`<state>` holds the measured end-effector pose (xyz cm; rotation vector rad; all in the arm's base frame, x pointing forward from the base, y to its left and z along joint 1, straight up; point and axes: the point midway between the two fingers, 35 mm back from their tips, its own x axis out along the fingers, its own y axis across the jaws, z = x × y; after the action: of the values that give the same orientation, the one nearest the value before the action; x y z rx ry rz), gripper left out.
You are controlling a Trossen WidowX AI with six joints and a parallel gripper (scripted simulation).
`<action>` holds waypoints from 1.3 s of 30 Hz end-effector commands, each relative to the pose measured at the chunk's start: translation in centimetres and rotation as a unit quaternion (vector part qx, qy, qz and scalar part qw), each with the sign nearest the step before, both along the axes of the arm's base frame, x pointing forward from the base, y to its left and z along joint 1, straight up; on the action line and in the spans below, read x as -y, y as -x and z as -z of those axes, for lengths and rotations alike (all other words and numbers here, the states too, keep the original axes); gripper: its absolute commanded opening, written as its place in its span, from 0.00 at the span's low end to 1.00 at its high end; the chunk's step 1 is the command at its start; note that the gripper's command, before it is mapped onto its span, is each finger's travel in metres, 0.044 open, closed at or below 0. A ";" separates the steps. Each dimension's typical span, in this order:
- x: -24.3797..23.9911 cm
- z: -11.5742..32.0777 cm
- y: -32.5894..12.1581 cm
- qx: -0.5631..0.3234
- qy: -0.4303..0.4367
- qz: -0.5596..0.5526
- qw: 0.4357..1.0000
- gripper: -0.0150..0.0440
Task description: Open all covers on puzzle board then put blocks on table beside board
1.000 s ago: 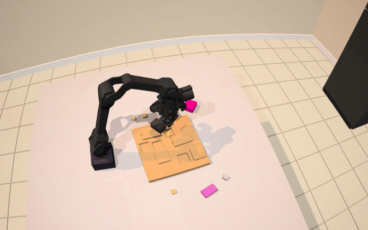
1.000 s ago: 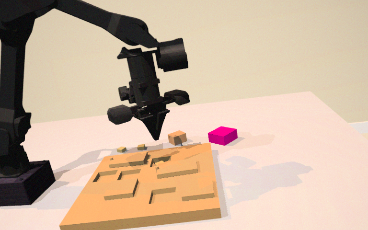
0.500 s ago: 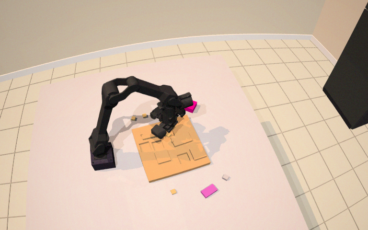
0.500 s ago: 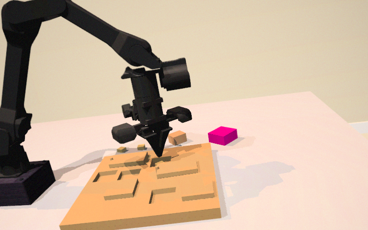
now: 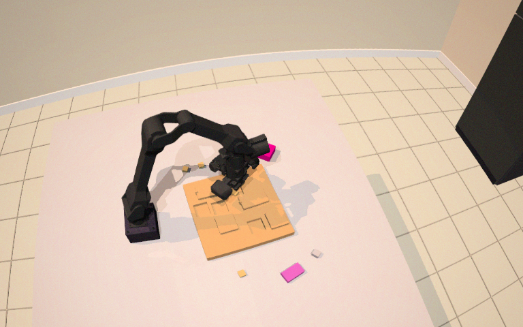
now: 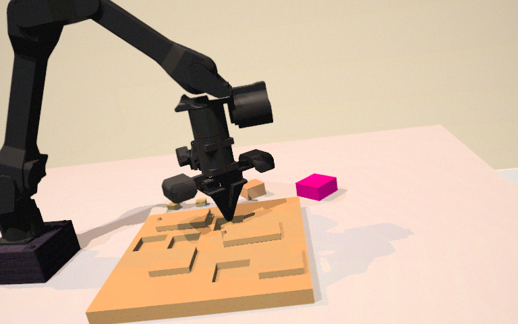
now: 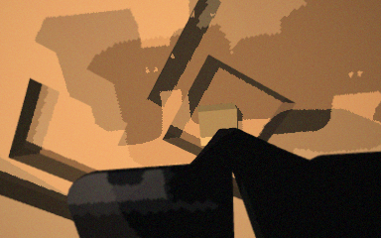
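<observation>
The orange puzzle board [image 5: 216, 248] [image 6: 125, 302] lies flat. Its raised cover panels include one at the back right [image 5: 255, 200] [image 6: 251, 232], one at the back left [image 6: 183, 221] and one at the front left [image 5: 227, 225] [image 6: 171, 263]. Open wells show beside them, one at the front [image 5: 255, 225] [image 6: 233, 269]. My gripper [image 6: 228, 219] [image 7: 227, 137] is shut and empty, pointing down with its tips low at the back-middle well. A small yellow block [image 7: 218, 121] sits in that well, right by the tips; the fingers hide it in the exterior view.
Two small yellow blocks [image 5: 185, 169] [image 5: 201, 165] [image 6: 173, 206] [image 6: 201, 202], an orange block [image 6: 253, 189] and a magenta block [image 5: 270, 152] [image 6: 315, 187] rest behind the board. In front lie a yellow block [image 5: 242, 273], a pink slab [image 5: 292, 272] and a grey block [image 5: 316, 253].
</observation>
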<state>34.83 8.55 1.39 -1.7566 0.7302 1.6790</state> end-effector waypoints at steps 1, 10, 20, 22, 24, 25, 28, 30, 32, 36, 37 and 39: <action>0.0 0.9 0.3 -0.007 0.002 -0.001 1.000 0.25; 0.0 0.9 0.3 -0.007 0.002 -0.001 1.000 0.25; -0.3 1.0 0.2 -0.007 0.002 -0.001 1.000 0.25; -0.5 1.1 0.2 -0.007 0.002 -0.001 1.000 0.25; -0.7 1.1 0.1 -0.007 0.002 -0.001 1.000 0.25; -0.8 1.1 0.1 -0.007 0.002 -0.001 1.000 0.25; -1.1 1.1 0.1 -0.007 0.002 -0.001 1.000 0.25; -1.3 1.1 0.0 -0.007 0.002 -0.001 1.000 0.25; -1.5 1.1 0.0 -0.007 0.002 -0.001 1.000 0.25; -1.9 1.1 -0.2 -0.007 0.001 -0.001 1.000 0.25; -2.0 1.1 -0.2 -0.007 0.001 -0.001 1.000 0.25; -2.2 1.1 -0.3 -0.007 0.001 -0.001 1.000 0.25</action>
<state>35.09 10.42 0.63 -1.7569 0.7259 1.6858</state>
